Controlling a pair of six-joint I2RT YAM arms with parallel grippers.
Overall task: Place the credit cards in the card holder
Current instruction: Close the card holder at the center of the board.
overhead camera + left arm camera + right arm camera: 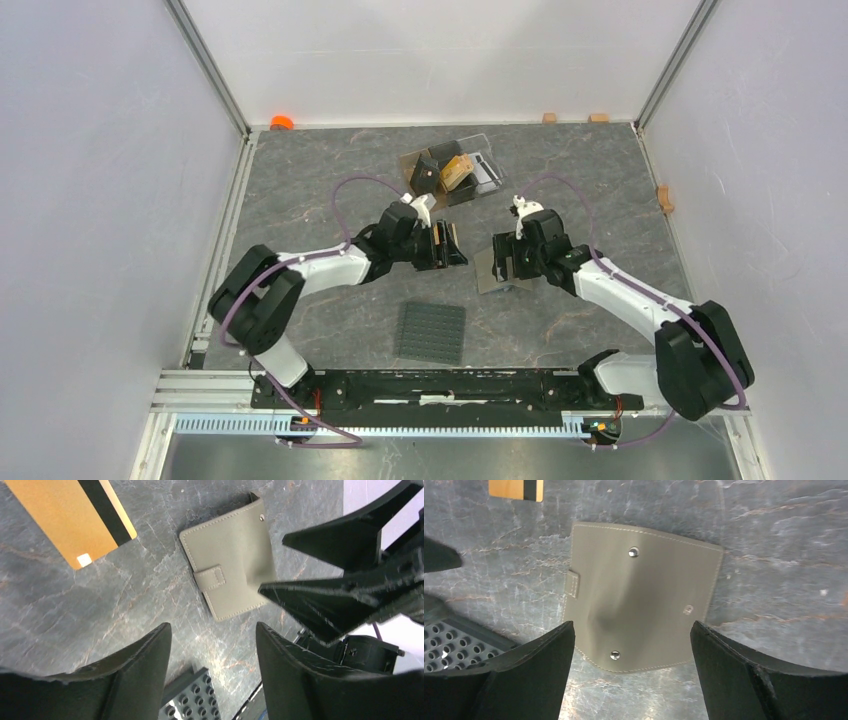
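Note:
The card holder lies open and face down on the table, olive-taupe with its snap tab on the left edge; it also shows under the right arm and in the left wrist view. My right gripper hovers just over its near edge, open and empty. A gold-orange credit card with a black stripe lies flat on the table beside the holder. My left gripper is open with nothing in it, just left of the holder. The right fingers cross the left wrist view.
A clear stand with dark and orange-gold pieces in it sits behind the grippers. A dark grey studded mat lies in front of them, near the left gripper. Grey walls enclose the table; an orange object sits at the back left corner.

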